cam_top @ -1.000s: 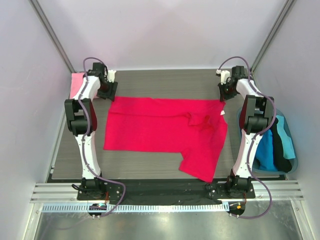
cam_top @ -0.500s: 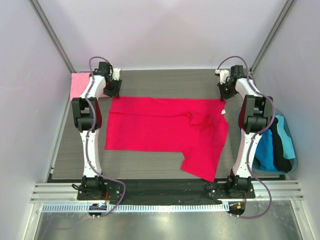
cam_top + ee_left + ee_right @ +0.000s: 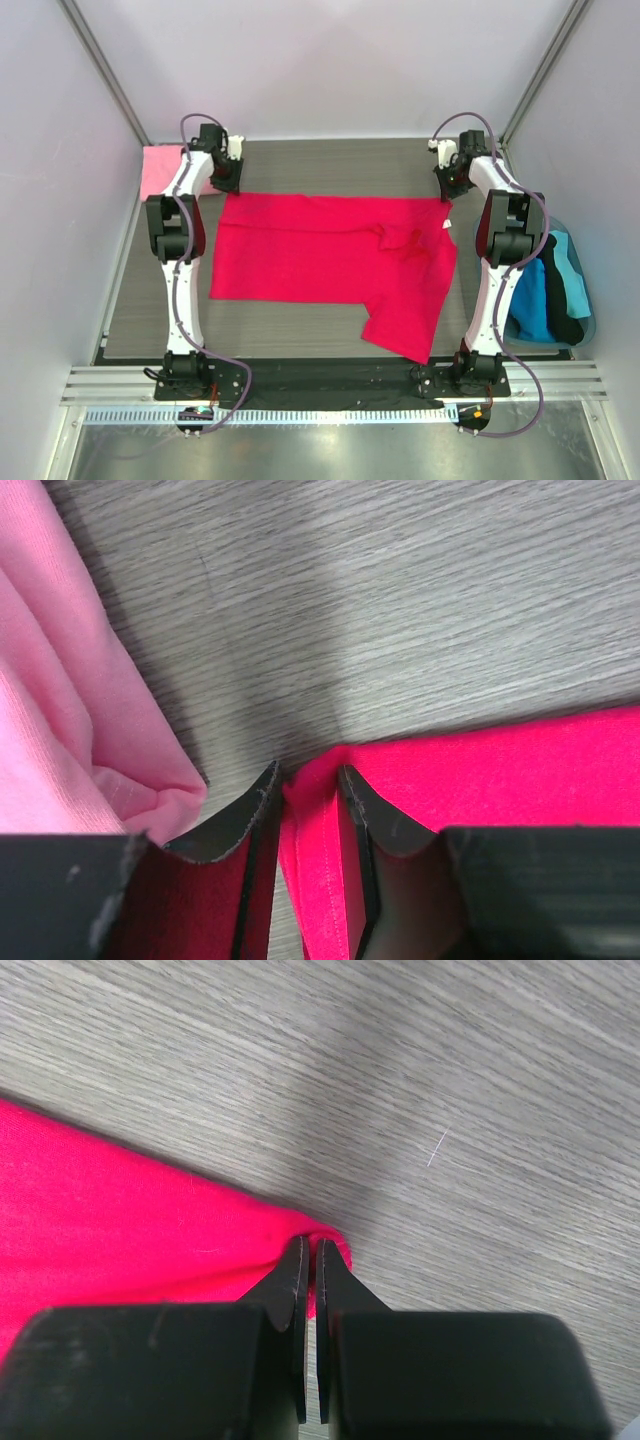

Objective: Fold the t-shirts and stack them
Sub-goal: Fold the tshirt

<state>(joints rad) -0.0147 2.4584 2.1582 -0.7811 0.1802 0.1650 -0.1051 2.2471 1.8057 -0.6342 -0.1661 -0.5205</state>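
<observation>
The crimson-red t-shirt [image 3: 320,250] lies spread across the table, one sleeve hanging toward the near edge and a small white label [image 3: 446,226] at its right side. My left gripper [image 3: 227,184] is at its far-left corner; in the left wrist view [image 3: 305,780] the jaws pinch a fold of the red cloth [image 3: 500,770]. My right gripper [image 3: 447,190] is at the far-right corner; in the right wrist view [image 3: 309,1250] it is shut on the red cloth's tip [image 3: 120,1210]. The light pink t-shirt [image 3: 155,170] lies at the far left and also shows in the left wrist view [image 3: 60,740].
A blue bin [image 3: 588,320] with teal, blue and black clothes stands beside the table's right edge. The grey wood-grain tabletop [image 3: 330,165] runs to the back wall. White side walls close in on both sides.
My left arm has swung right from over the pink t-shirt toward the red shirt's far-left corner. The red shirt's left edge has shifted slightly right. The right arm has barely moved.
</observation>
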